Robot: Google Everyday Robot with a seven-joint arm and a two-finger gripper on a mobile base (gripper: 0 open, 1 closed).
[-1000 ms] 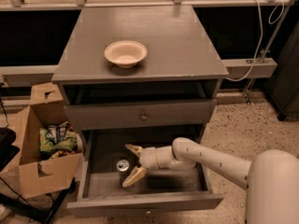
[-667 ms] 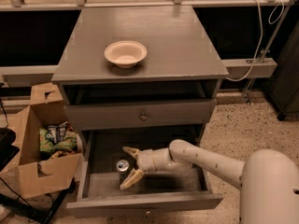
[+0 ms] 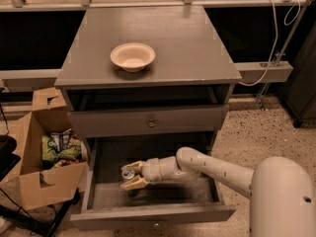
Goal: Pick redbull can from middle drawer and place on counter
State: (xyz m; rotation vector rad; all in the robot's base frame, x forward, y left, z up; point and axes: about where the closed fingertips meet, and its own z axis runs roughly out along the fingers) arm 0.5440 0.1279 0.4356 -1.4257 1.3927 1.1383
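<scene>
One of the task's two stages is judged part done: the reach into the middle drawer [image 3: 163, 195] is made, and the lift and the placing on the counter surface [image 3: 182, 43] are left. The drawer is pulled fully out. The redbull can [image 3: 127, 173] is seen upright on the drawer floor, toward the left side wall, and not yet raised.

The pincer [image 3: 124, 177] is held low inside the drawer at the end of the white arm [image 3: 212, 168], with one finger on each side of the can. It is still closing on the can; firm contact cannot be confirmed.

The counter surface carries only a cream bowl [image 3: 132, 57], left of centre; bare space for the can is noted to its right. The upper drawer [image 3: 148, 121] is shut. An open cardboard box [image 3: 34, 181] stands on the floor to the left of the cabinet.

Compared with a second ago:
- Pincer shifted slightly left, further over the can.
- Finger gap clearly narrowed, but still wider than the can.
- Can position unchanged.
- Bowl, drawers and box unchanged.
</scene>
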